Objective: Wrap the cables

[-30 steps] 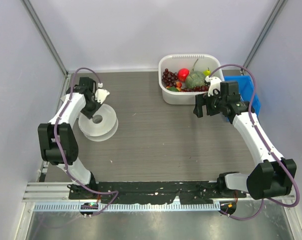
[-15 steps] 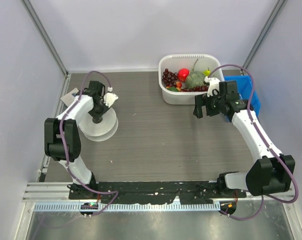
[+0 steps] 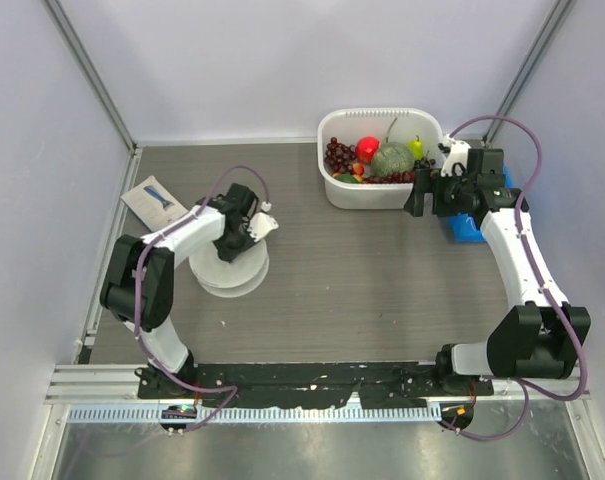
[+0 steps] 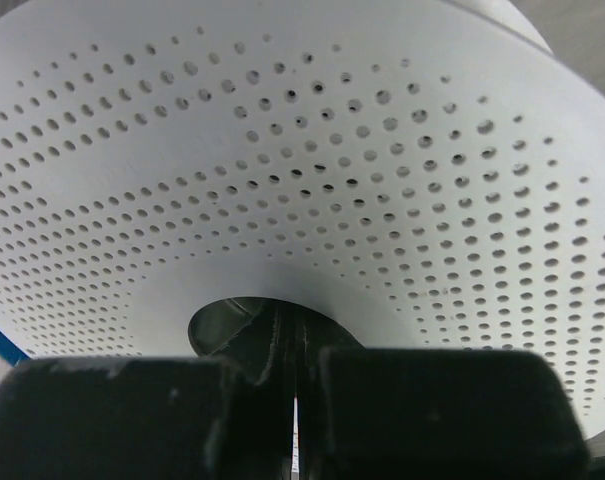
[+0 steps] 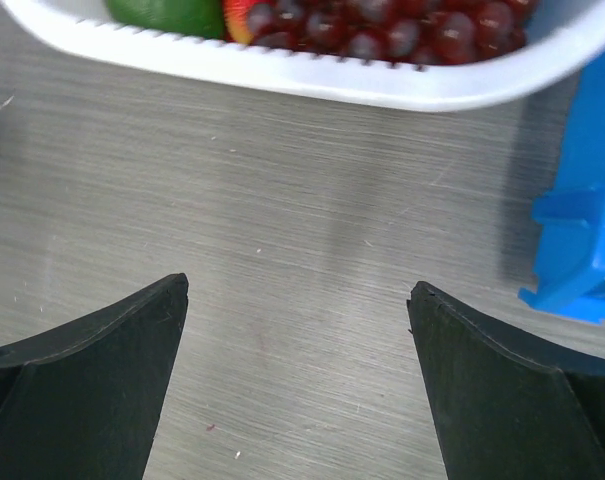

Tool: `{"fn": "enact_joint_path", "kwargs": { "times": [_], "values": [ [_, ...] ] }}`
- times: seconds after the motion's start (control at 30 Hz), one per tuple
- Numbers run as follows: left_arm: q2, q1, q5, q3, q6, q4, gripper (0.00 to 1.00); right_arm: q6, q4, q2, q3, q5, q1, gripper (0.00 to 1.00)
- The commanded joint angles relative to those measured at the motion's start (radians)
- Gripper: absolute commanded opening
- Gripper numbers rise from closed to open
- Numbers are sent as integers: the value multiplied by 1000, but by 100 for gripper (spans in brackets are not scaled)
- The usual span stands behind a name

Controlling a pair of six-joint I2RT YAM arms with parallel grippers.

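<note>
Cable unseen; left gripper (image 3: 242,242), closed, sits in the spool (image 3: 232,276) hub at 9 o'clock, likely to turn it; right gripper (image 3: 418,199) spread, moving right.

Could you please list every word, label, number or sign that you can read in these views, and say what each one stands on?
No text can be read in any view.
The flat white packet at the far left carries a blue mark, which is too small to read.
The perforated white spool, the white tub and the blue bin show no writing.
</note>
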Motion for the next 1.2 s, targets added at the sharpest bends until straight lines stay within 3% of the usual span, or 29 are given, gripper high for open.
{"fn": "enact_joint_path", "kwargs": {
  "times": [0.0, 0.43, 0.93, 1.17],
  "values": [
    [-10, -142, 56, 43, -107, -12, 0, 74, 29, 31, 45, -83, -87, 96],
    [160, -459, 48, 321, -308, 7, 0, 101, 41, 22, 63, -78, -147, 97],
    [338, -488, 163, 557, -417, 61, 0, 95, 29, 0, 89, -100, -208, 96],
    [277, -482, 185, 643, -406, -36, 0, 80, -3, -9, 123, -123, -214, 97]
  ]
}}
